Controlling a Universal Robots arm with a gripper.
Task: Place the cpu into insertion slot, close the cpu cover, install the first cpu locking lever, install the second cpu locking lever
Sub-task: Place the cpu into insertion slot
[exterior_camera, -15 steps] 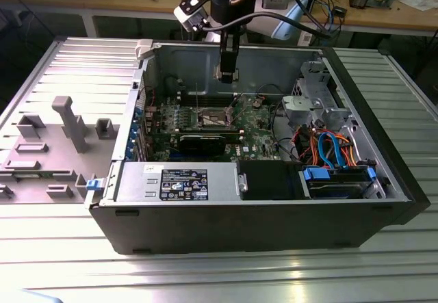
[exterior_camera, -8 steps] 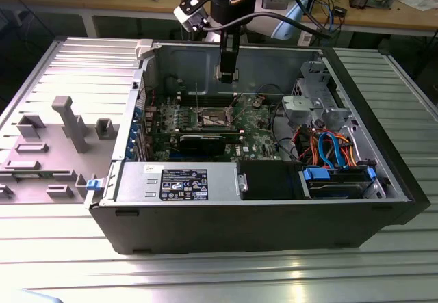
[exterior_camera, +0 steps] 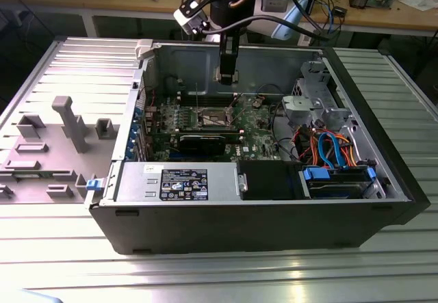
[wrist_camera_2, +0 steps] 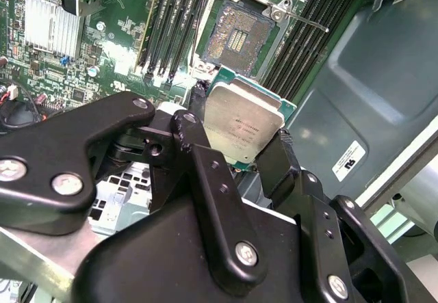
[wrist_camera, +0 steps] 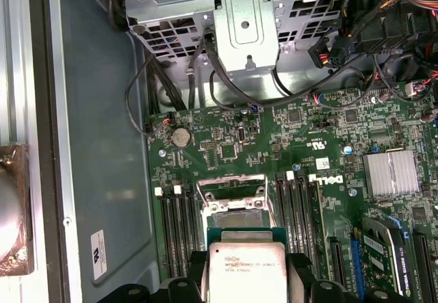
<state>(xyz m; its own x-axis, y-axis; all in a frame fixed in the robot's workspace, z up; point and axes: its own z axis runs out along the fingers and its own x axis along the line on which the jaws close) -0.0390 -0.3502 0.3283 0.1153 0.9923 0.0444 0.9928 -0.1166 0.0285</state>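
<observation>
- Gripper (wrist_camera_2: pixel 238 139) clamped on the cpu (wrist_camera_2: pixel 243 122), fingers (wrist_camera_2: pixel 202 159) on two opposite edges, silvery top facing both wrist cameras.
- Cpu held in the air over the motherboard (wrist_camera_2: pixel 109 53), near the slot (wrist_camera_2: pixel 236 40) — not in it.
- Slot contacts bare.
- Exterior view — gripper (exterior_camera: pixel 227 77) hangs inside the open case (exterior_camera: pixel 239 228).

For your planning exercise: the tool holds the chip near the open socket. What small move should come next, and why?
Probably ease the chip down toward the socket: the tool grips it by its edges, off the board, and the socket lies open and empty.
</observation>
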